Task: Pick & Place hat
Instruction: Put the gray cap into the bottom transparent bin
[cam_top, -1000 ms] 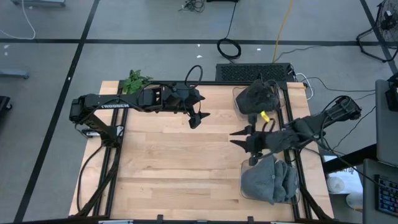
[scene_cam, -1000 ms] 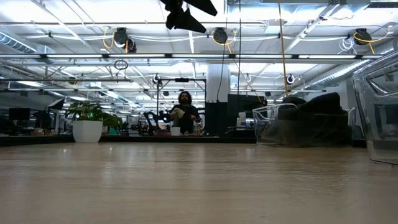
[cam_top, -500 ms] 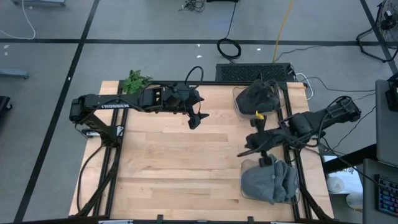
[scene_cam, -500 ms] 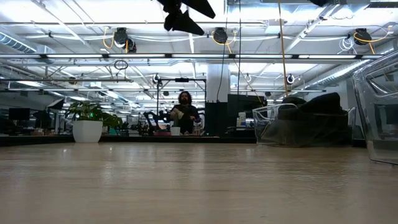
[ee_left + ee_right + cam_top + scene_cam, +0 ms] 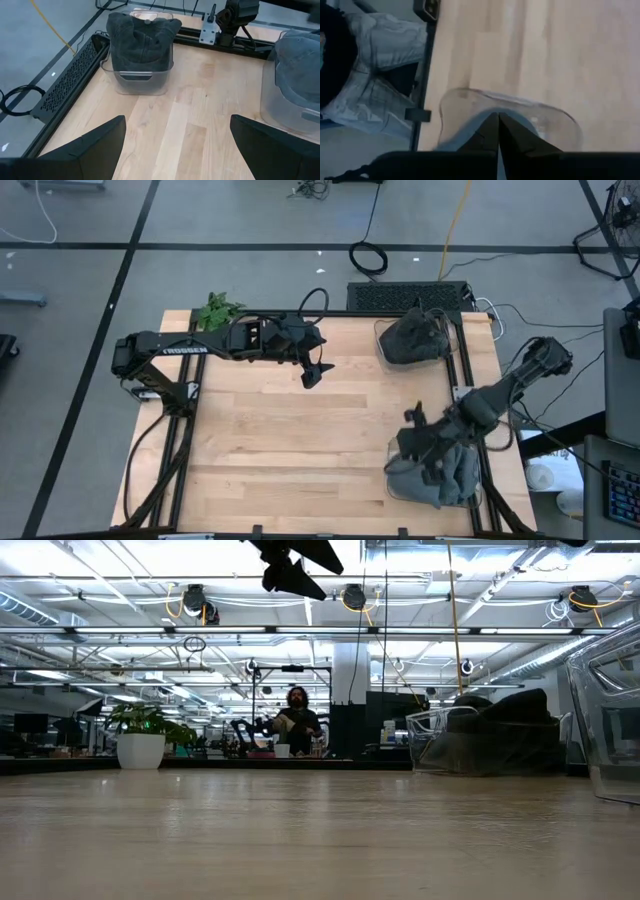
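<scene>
Hovering with fingers pressed together, right gripper (image 5: 424,448) nosing over the soft, limp grey hat (image 5: 440,476) slumping in its near clear bin (image 5: 392,480), likely needing pinching at a fabric fold; left gripper (image 5: 314,370) waiting spread wide mid-table.

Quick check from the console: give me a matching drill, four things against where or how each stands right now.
Things:
1. left gripper
2. right gripper
3. dark hat
4. plant

States:
A. shut, over the near bin with the grey hat
B. at the table's far left corner
C. open, above the table's far middle
D. in the far clear bin

Pairs: 1-C, 2-A, 3-D, 4-B
</scene>
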Robot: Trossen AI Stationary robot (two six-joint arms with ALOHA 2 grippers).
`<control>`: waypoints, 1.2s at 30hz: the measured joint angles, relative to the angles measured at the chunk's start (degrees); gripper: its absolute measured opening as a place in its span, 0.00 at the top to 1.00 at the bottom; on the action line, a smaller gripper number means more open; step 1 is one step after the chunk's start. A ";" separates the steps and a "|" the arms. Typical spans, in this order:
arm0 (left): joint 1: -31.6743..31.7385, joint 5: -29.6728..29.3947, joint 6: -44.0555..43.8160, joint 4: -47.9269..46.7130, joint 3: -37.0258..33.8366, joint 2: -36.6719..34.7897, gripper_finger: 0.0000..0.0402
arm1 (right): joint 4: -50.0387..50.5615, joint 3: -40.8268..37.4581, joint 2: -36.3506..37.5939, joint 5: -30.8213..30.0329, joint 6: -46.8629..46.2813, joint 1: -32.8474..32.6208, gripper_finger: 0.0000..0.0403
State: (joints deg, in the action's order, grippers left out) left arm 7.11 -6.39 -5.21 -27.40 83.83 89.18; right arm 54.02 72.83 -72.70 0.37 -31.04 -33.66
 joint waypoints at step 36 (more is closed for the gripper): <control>-0.02 0.11 0.04 0.66 -0.02 4.99 0.09 | -0.34 -6.93 -14.14 12.41 -17.70 -5.52 1.00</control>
State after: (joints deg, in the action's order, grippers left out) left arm 7.10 -6.28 -5.17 -26.74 83.81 94.17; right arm 53.68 65.89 -86.83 12.78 -48.74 -39.18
